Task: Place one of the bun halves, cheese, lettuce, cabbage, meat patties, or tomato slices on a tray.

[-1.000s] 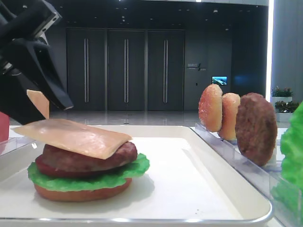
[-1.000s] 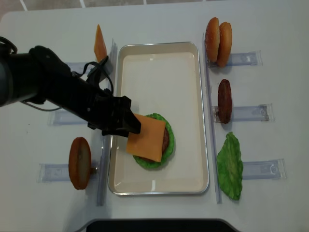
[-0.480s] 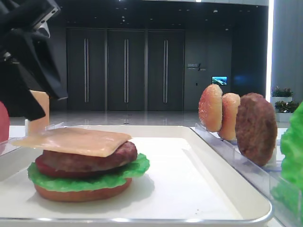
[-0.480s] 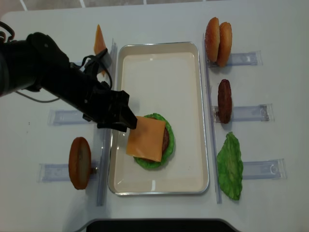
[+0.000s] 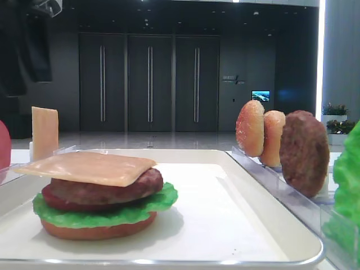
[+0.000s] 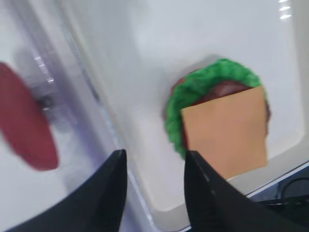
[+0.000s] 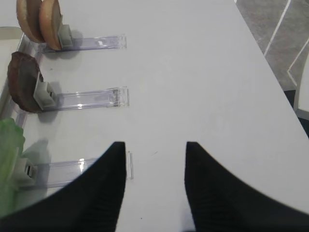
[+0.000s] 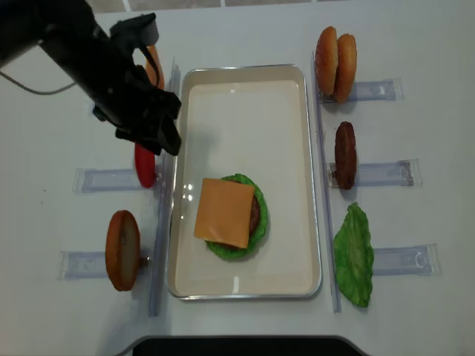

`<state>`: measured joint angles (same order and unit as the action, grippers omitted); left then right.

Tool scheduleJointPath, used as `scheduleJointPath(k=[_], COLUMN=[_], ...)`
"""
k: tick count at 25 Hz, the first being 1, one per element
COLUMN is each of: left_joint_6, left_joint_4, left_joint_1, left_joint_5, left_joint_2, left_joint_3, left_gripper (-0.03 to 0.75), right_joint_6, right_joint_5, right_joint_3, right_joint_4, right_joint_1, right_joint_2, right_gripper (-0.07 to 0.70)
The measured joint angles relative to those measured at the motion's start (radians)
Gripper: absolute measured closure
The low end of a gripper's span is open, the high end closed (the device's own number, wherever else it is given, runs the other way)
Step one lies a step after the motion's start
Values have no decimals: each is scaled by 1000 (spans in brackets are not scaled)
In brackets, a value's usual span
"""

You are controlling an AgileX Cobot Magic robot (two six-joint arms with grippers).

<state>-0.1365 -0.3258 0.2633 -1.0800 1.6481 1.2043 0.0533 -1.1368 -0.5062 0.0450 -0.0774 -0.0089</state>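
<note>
Looking down on the desk (image 8: 44, 304), we see the cheese (image 8: 225, 212) lying flat atop the stack in the tray (image 8: 245, 81): bun half at the bottom, lettuce (image 5: 101, 214), a red slice, then a meat patty (image 5: 107, 188). We judge the cheese thin, light and slightly floppy; one corner overhangs the stack, so an edge pinch there would suit it. Our left gripper (image 6: 154, 193) hangs above the tray's left rim with its fingers spread apart, holding nothing. Our right gripper (image 7: 154, 188) waits over bare desk, fingers likewise parted and empty. Outside the tray, clear racks hold upright spares: two bun halves (image 8: 335, 53), a patty (image 8: 345, 154), a lettuce leaf (image 8: 354, 256), a tomato slice (image 8: 145, 165), another bun half (image 8: 122, 250).
</note>
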Motion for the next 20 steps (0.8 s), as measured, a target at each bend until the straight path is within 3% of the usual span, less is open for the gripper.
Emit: scheduleJointPath(k=[3,5,13,20], left_joint_6=[47,53,43,49], left_joint_4=[102,119,248,301], left_joint_1=[-35,-80,-298,-318], left_joint_5=[-91,-117,-131,-134], left_joint_2=[0,0,-2,-51], left_joint_3=[52,69,82,82], left_gripper=[411,411,411,411], right_joint_6=[0,0,0,0], right_joint_5=[0,0,0,0], right_joint_3=[0,0,0,0], right_joint_4=[0,0,0,0], right_joint_1=[0,0,0,0], right_joint_2=[0,0,0,0], right_gripper=[348,348,348,348])
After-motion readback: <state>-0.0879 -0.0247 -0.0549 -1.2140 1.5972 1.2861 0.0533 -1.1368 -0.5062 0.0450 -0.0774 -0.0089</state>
